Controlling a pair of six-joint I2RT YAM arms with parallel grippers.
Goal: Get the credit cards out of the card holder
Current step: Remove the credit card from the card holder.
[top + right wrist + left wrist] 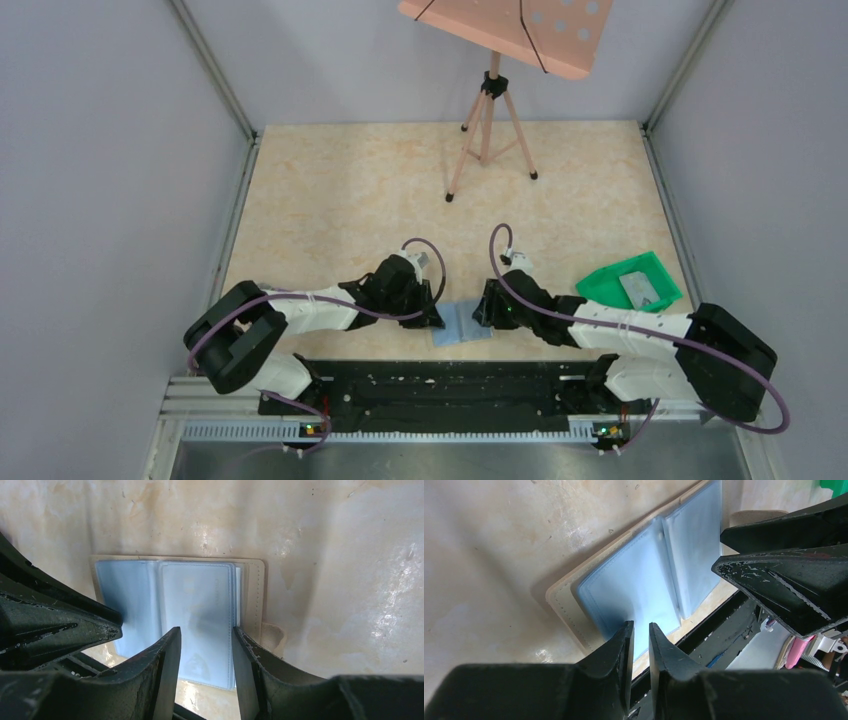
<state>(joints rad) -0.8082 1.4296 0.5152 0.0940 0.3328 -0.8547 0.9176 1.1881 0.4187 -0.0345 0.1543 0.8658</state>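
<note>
The card holder (462,324) lies open on the table between my grippers, its two light-blue panels up and its beige rim showing. In the left wrist view it (639,575) lies just past my left gripper (640,626), whose jaws are almost closed with only a thin slit, over the left panel's near edge. My left gripper also shows in the top view (436,318). My right gripper (206,630) is open, its jaws straddling the right panel, where a pale credit card (200,600) sits in the pocket. Another grey card (643,289) lies in the green tray (598,282).
The green tray is just beyond the right forearm. A tripod stand (488,110) with a pink perforated top stands at the back. A black rail (440,385) runs along the near table edge, close to the card holder. Grey walls enclose the table.
</note>
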